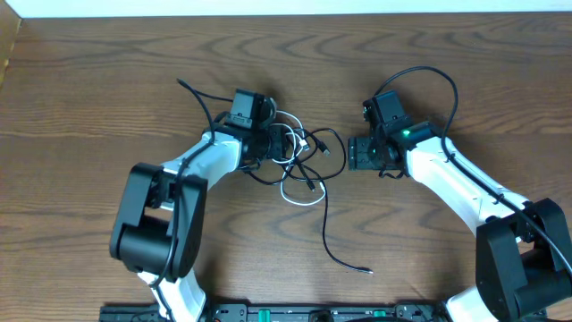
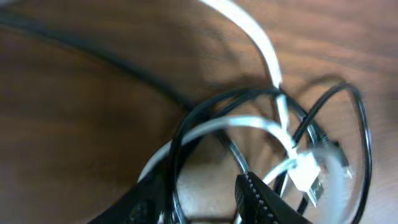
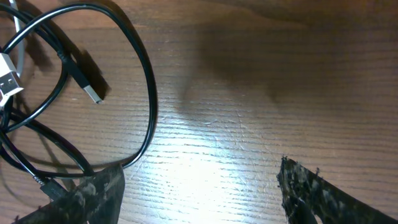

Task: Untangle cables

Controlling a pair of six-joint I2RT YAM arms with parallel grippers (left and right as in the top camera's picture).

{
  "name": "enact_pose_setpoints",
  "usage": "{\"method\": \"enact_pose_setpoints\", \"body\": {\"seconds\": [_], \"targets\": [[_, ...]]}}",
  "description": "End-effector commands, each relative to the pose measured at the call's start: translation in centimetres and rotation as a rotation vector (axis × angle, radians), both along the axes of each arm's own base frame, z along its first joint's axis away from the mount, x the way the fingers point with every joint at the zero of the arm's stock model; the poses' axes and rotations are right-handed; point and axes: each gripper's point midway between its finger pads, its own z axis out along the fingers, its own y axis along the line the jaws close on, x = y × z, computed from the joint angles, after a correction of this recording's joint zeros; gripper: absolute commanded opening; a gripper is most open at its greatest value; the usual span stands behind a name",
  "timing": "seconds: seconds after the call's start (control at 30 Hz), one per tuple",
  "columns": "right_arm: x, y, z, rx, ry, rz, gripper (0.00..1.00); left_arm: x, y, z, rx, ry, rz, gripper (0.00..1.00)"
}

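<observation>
The cables (image 1: 299, 154) lie as a black and white tangle on the wooden table between my two grippers. A white loop (image 1: 299, 199) sticks out at the front, and one black cord (image 1: 326, 234) trails toward the near edge. My left gripper (image 1: 279, 143) sits on the tangle's left side. In the left wrist view its jaws stand open (image 2: 202, 186), with black and white strands running loosely along the left finger. A white plug (image 2: 308, 177) lies just right of them. My right gripper (image 3: 199, 168) is open over bare wood, with a black loop (image 3: 146, 81) passing its left finger.
A black cord end (image 1: 189, 88) reaches out to the back left of the tangle. The trailing cord's small plug (image 1: 366, 270) lies near the front middle. A black USB plug (image 3: 87, 84) rests inside the loop. The pale back edge of the table (image 1: 286, 7) runs along the far side.
</observation>
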Motion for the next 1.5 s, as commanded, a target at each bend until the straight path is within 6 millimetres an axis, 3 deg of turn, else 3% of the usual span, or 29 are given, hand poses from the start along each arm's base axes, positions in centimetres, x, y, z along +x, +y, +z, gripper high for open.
{"method": "enact_pose_setpoints", "body": {"seconds": [0.0,0.03,0.07,0.17,0.3,0.43,0.5,0.57,0.7,0.83,0.93,1.03,1.17,1.2,1.37,1.47], "targets": [[0.3,-0.3,0.1,-0.008,-0.006,-0.021,0.75,-0.9,0.4,-2.6,0.042,0.054,-0.008,0.4],[0.3,-0.3,0.1,-0.008,-0.006,-0.021,0.75,-1.0,0.3,-2.8,0.044,0.061,-0.011,0.34],[0.3,-0.3,0.1,-0.008,-0.006,-0.021,0.75,-1.3,0.0,-3.0,0.043,0.072,-0.02,0.1],[0.3,-0.3,0.1,-0.008,-0.006,-0.021,0.75,-1.7,-1.0,-2.5,0.011,0.071,-0.047,0.07],[0.3,-0.3,0.1,-0.008,-0.006,-0.021,0.75,-0.9,-1.4,0.5,-0.016,0.003,-0.051,0.07],[0.5,0.9,0.3,0.034,-0.021,0.069,0.75,-0.3,-3.2,10.2,-0.175,-0.18,-0.095,0.07],[0.4,4.3,1.4,0.17,-0.064,0.283,0.74,-1.7,-3.7,18.7,-0.281,-0.346,-0.13,0.07],[0.6,6.3,2.6,0.26,-0.112,0.382,0.73,-3.1,-3.7,23.0,-0.328,-0.443,-0.158,0.07],[1.5,8.9,4.8,0.399,-0.196,0.457,0.73,-5.3,-3.1,27.8,-0.362,-0.554,-0.172,0.08],[1.8,11.5,7.7,0.56,-0.285,0.555,0.73,-7.1,-2.5,29.9,-0.372,-0.597,-0.176,0.07],[2.1,11.3,7.6,0.543,-0.292,0.542,0.73,-7.1,-2.1,28.8,-0.346,-0.556,-0.155,0.08],[1.9,9.7,5.4,0.413,-0.238,0.475,0.73,-6.3,-0.4,23.2,-0.205,-0.382,-0.057,0.08],[1.6,6.5,2.8,0.222,-0.158,0.348,0.72,-6.3,-0.4,16.9,-0.139,-0.168,-0.046,0.37],[1.6,5.6,2.3,0.181,-0.14,0.315,0.72,-6.2,-0.4,14.8,-0.124,-0.097,-0.033,0.37],[1.2,5.2,2.0,0.164,-0.122,0.309,0.72,-6.0,-0.6,7.4,-0.118,0.19,0.135,0.37],[1.2,5.2,2.0,0.164,-0.123,0.309,0.72,-5.2,-0.4,4.1,-0.076,0.224,0.154,0.37]]}}
